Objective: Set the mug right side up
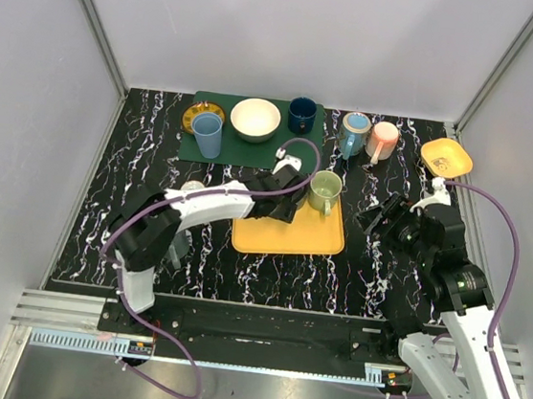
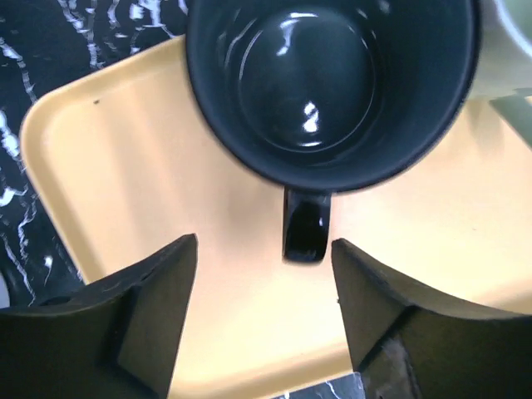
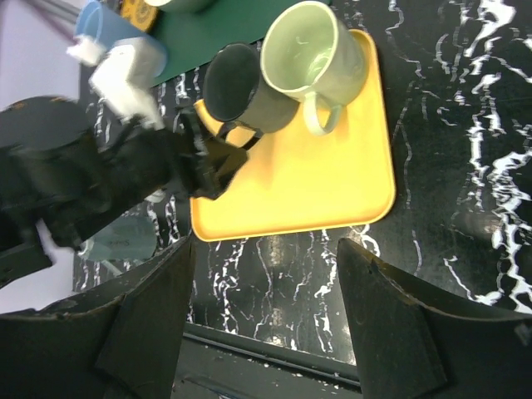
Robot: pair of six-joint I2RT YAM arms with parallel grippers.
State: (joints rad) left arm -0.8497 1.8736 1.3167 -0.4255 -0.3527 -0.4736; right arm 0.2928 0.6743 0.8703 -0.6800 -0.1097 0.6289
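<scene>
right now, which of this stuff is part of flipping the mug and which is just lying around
In the job: dark mug, left gripper, yellow tray.

Lying about: green mug, white bowl, blue cup, navy cup, blue mug, pink mug, orange dish, green mat.

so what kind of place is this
Likely a robot lab test cell, not a kitchen: plain white walls box in a marbled table, the left arm and right arm are bolted to its edge, and cups sit staged on a tray and mat.
</scene>
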